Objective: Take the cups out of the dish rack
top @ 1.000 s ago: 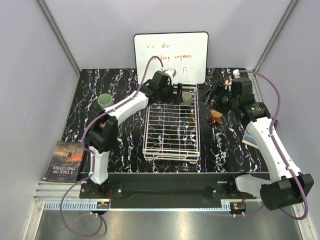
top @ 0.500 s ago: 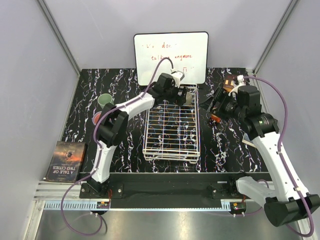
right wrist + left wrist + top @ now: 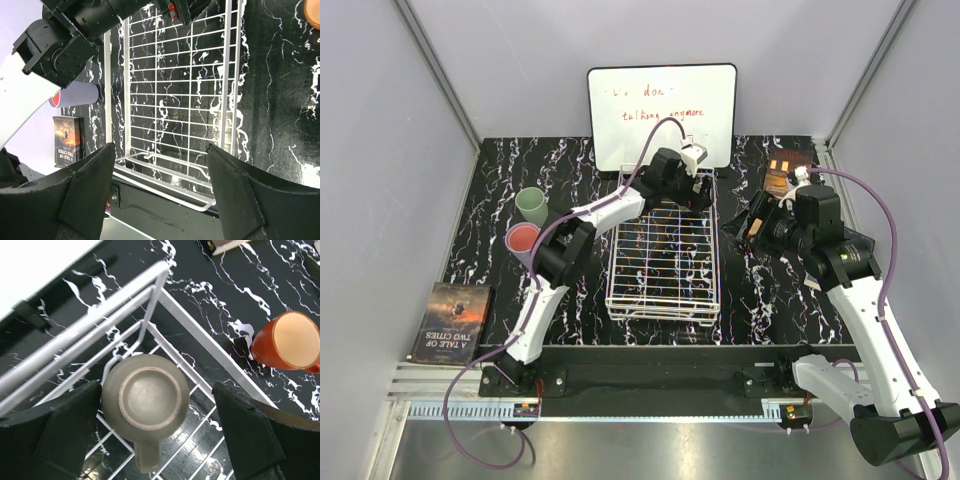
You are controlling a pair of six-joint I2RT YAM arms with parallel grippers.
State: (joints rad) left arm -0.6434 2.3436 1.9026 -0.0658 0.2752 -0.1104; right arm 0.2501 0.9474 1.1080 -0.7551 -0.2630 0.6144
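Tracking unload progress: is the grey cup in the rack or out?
In: grey cup sits on the dish rack grid, inside its corner rails.

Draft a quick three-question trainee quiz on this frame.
1. True or false: the orange cup stands inside the dish rack.
2. Which cup sits between the open fingers of the left gripper? A. pale green B. beige-grey C. orange
3. Fill in: the right gripper is open and holds ____.
Key: 1 false, it stands on the table outside the rack; 2 B, the beige-grey cup in a corner of the rack; 3 nothing.
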